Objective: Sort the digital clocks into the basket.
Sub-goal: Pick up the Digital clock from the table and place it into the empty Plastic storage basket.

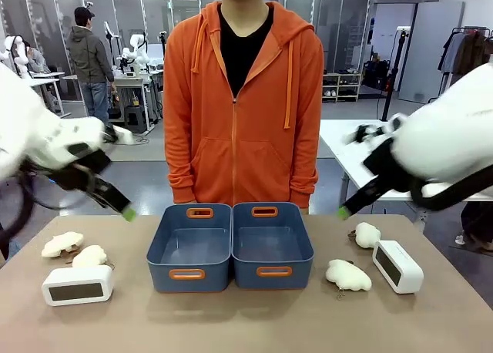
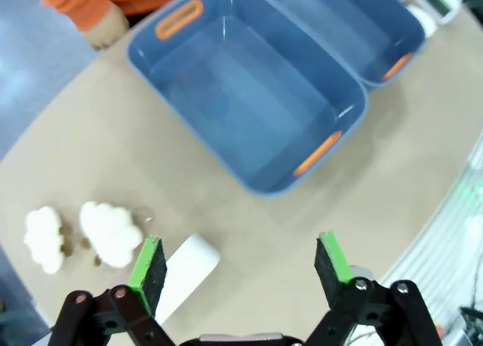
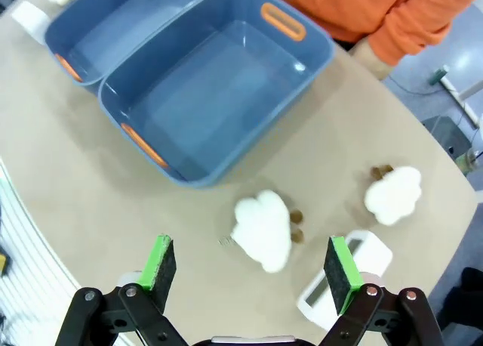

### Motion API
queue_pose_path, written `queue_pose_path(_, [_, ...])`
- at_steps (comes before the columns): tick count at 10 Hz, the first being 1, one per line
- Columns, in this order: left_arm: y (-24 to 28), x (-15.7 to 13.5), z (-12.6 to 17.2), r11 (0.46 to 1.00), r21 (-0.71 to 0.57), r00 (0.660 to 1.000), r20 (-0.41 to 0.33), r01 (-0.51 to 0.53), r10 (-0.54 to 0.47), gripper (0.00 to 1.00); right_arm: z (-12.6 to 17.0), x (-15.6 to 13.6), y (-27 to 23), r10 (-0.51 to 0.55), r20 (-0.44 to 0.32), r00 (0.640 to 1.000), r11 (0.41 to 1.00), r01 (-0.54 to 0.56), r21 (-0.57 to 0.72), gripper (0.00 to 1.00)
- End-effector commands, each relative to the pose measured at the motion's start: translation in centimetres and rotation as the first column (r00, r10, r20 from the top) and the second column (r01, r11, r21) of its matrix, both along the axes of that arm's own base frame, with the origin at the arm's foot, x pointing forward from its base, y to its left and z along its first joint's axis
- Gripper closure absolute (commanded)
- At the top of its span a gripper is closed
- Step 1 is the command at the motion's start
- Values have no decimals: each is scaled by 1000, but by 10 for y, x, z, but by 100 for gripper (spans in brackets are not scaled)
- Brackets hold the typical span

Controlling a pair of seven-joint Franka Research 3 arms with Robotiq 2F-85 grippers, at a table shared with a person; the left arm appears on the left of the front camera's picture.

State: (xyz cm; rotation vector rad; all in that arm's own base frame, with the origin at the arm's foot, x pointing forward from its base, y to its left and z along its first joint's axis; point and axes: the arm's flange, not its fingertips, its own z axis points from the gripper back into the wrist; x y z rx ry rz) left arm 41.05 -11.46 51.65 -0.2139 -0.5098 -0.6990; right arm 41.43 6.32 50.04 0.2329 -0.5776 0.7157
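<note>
Two white digital clocks lie on the tan table: one clock (image 1: pixel 77 284) near the front left (image 2: pixel 185 270), the other clock (image 1: pixel 397 266) at the right (image 3: pixel 343 278). Two alike blue baskets stand side by side mid-table, the left basket (image 1: pixel 189 245) (image 2: pixel 249 97) and the right basket (image 1: pixel 271 243) (image 3: pixel 211 89), both empty. My left gripper (image 1: pixel 127 213) hangs open above the table's left side, over the left clock (image 2: pixel 241 264). Above the right side, my right gripper (image 1: pixel 343 212) also hangs open, the right clock under one fingertip (image 3: pixel 253 263).
Cream plush toys lie by the clocks: two at the left (image 1: pixel 62 243) (image 1: pixel 90 256), two at the right (image 1: pixel 367 234) (image 1: pixel 347 274). A person in an orange hoodie (image 1: pixel 243 99) stands at the far edge behind the baskets. The front centre of the table (image 1: pixel 246 322) is bare.
</note>
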Motion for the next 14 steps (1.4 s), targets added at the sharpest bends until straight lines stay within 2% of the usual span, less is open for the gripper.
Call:
queue_pose_path(1, [58, -18, 13, 997, -44, 997, -39, 58, -60, 0, 6, -11, -59, 80, -29, 996, 996, -79, 45, 0])
queue_pose_path(2, [96, -32, 21, 988, -152, 999, -34, 16, -21, 0, 9, -27, -94, 82, -35, 996, 994, -79, 73, 0])
queue_pose_path(3, [128, -45, 24, 967, -256, 999, -32, -8, 0, 0, 9, -40, -120, 89, -45, 995, 983, -81, 163, 0])
queue_pose_path(6, [188, -74, 19, 910, -408, 996, -6, -80, 85, 0, 5, -76, -173, 119, 16, 993, 934, -118, 336, 0])
queue_pose_path(7, [204, -81, 17, 896, -431, 994, -27, -108, 107, 0, 6, -87, -181, 116, 25, 993, 927, -118, 355, 0])
queue_pose_path(8, [213, -86, 21, 883, -447, 989, -34, -142, 141, 0, 4, -90, -180, 107, -7, 994, 931, -98, 351, 0])
queue_pose_path(9, [212, -81, 28, 883, -444, 988, -26, -149, 154, 0, 3, -85, -173, 91, -4, 996, 929, -83, 361, 0])
queue_pose_path(10, [203, -69, 28, 876, -440, 978, -20, -195, 208, 0, 2, -77, -164, 71, -11, 997, 923, -62, 379, 0])
queue_pose_path(11, [219, -84, 22, 887, -433, 986, -30, -162, 165, 0, 7, -89, -185, 89, -7, 996, 928, -80, 363, 0])
queue_pose_path(14, [219, -84, 22, 887, -433, 986, -30, -162, 165, 0, 7, -89, -185, 89, -7, 996, 928, -80, 363, 0])
